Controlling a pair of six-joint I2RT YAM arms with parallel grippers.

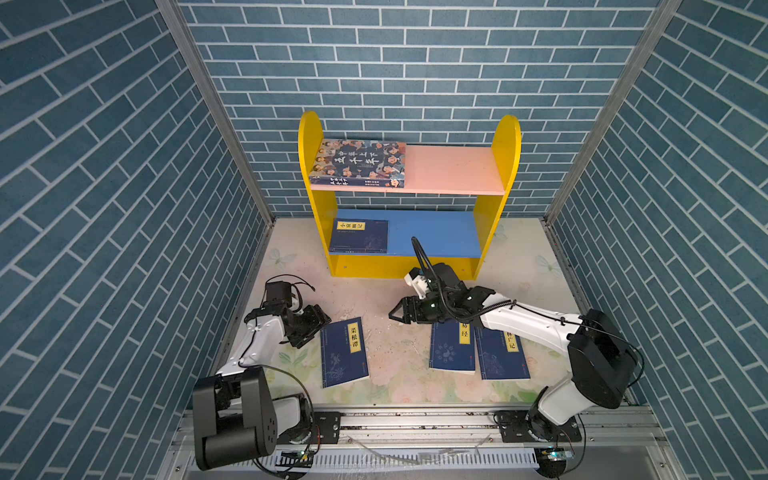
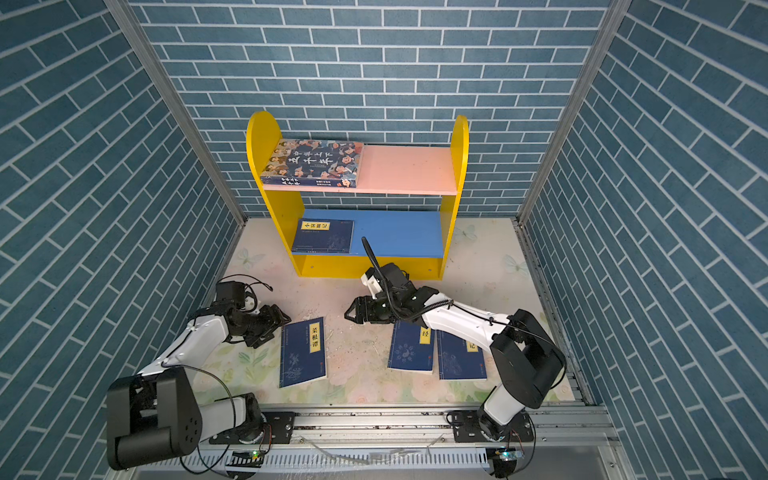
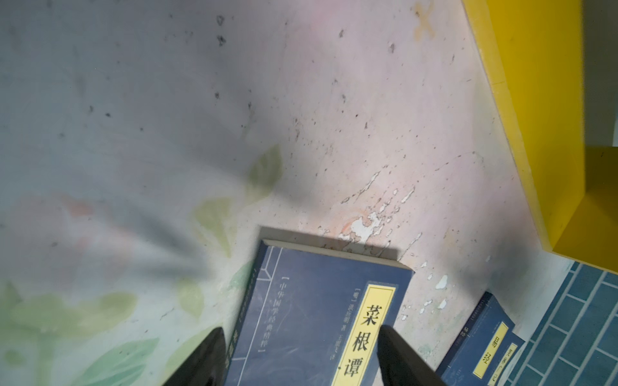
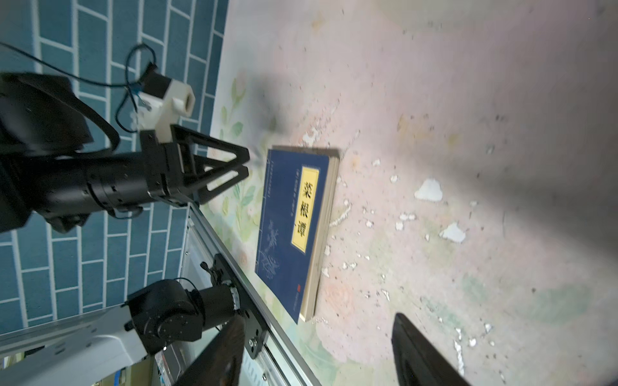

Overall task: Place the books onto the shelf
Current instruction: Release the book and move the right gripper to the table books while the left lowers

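The shelf (image 1: 453, 168) stands at the back, with yellow sides, a pink upper board and a blue lower board (image 1: 436, 232). A large book with cartoon faces (image 1: 359, 163) lies on the left of the pink board. A navy book (image 1: 359, 236) lies on the left of the blue board. Three navy books lie flat on the table: one left of centre (image 1: 344, 353) (image 3: 317, 317) (image 4: 291, 217) and two side by side (image 1: 452, 349) (image 1: 500, 357) partly under the right arm. My left gripper (image 1: 318, 330) (image 3: 301, 331) is open at the left book's far corner. My right gripper (image 1: 392, 314) (image 4: 319, 319) is open and empty above the table's middle.
Blue brick-pattern walls (image 1: 124, 208) close in the left, back and right. An aluminium rail (image 1: 415, 419) with both arm bases runs along the front edge. The floral table cover (image 1: 395, 357) is chipped between the books.
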